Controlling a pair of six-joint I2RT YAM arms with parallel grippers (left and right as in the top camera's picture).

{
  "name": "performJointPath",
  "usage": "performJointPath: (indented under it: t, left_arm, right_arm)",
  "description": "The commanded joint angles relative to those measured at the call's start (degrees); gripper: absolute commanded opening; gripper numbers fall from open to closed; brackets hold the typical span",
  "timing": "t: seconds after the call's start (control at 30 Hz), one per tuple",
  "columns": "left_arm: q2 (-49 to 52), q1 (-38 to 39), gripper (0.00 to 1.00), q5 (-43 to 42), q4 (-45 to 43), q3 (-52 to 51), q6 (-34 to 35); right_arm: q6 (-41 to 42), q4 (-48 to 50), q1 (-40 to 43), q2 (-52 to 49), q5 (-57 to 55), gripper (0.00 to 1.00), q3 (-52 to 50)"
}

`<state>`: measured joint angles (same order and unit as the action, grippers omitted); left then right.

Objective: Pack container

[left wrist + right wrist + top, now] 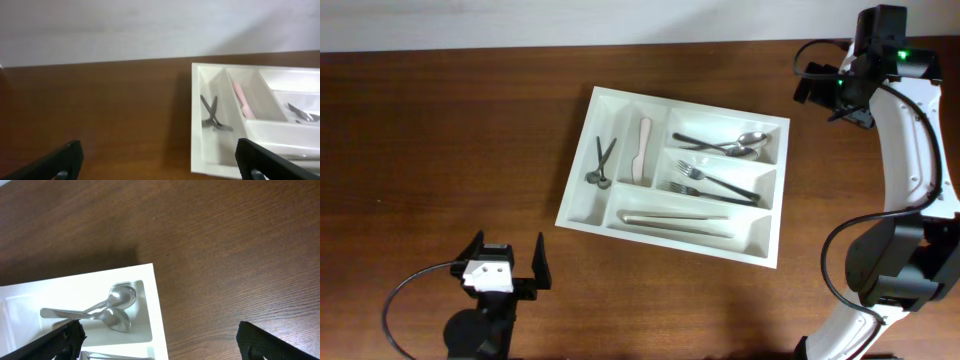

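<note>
Centrally on the wooden surface (440, 140) lies the white cutlery tray (582, 205), turned slightly askew. The left hand (506, 252) is seen near the surface's front edge, well apart from the tray's near left corner, with its fingers spread wide and nothing between them. The right hand (830, 100) is held just beyond the tray's far right corner, fingers likewise wide apart and empty.

From overhead, all five compartments can be read: small dark spoons (600, 160) in the outer narrow one, a pink-handled knife (642, 150) beside them, spoons (730, 143), forks (710, 182), and a long pale utensil (675, 217) in the nearest long one.

By the left wrist camera only the tray's left end (197, 125) is shown, with the small spoons and the knife (242, 100). By the right wrist camera only the tray's spoon corner (155, 310) is caught, where two spoon bowls (117, 307) are seen lying one over the other.
</note>
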<state>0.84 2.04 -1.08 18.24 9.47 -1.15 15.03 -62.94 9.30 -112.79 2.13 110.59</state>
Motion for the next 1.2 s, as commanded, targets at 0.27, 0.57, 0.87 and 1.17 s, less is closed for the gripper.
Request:
performJointPath:
  t: [0.27, 0.57, 0.87, 1.17]
  left_arm:
    - [-0.6, -0.5, 0.99, -2.4, 1.1, -3.6, -2.3]
    - [-0.5, -0.5, 0.99, -2.6, 0.9, -3.6, -3.7]
    - [-0.5, -0.5, 0.99, -2.6, 0.9, -3.6, -3.7]
    - [-0.5, -0.5, 0.99, -2.6, 0.9, -3.6, -3.7]
  right_arm:
    - [0.5, 0.0, 0.1, -0.1, -0.7, 0.99, 0.9]
    - [0.5, 0.0, 0.1, -0.1, -0.7, 0.99, 0.9]
    - [0.5, 0.0, 0.1, -0.1, -0.7, 0.99, 0.9]
    - [0.5, 0.0, 0.1, -0.1, -0.7, 0.99, 0.9]
